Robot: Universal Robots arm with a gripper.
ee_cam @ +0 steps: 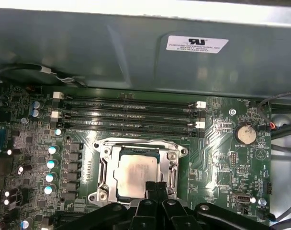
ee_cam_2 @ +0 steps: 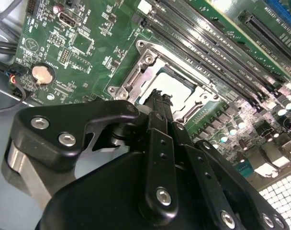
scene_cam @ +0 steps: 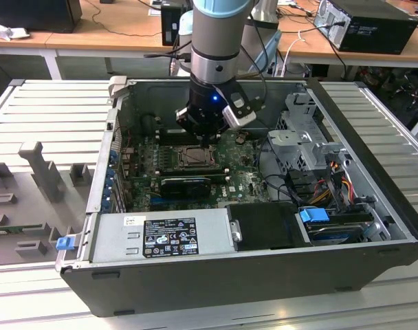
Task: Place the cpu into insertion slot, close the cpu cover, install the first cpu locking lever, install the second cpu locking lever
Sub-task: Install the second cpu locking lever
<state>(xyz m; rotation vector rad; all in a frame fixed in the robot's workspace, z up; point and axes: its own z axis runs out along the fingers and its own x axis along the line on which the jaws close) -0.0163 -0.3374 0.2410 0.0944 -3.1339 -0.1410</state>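
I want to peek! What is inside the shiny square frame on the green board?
Inside the cpu cover sits the cpu, its beige-grey face showing through the cut-out. The gripper hides its near edge, and the insertion slot beneath is covered.

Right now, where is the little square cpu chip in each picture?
Exterior view: the cpu lies in the socket mid-motherboard, just under the end effector.
Second wrist view: the cpu is mid-picture, beyond the fingertips.
First wrist view: the cpu sits low in the middle.
Shared landmark: the cpu cover framing it.
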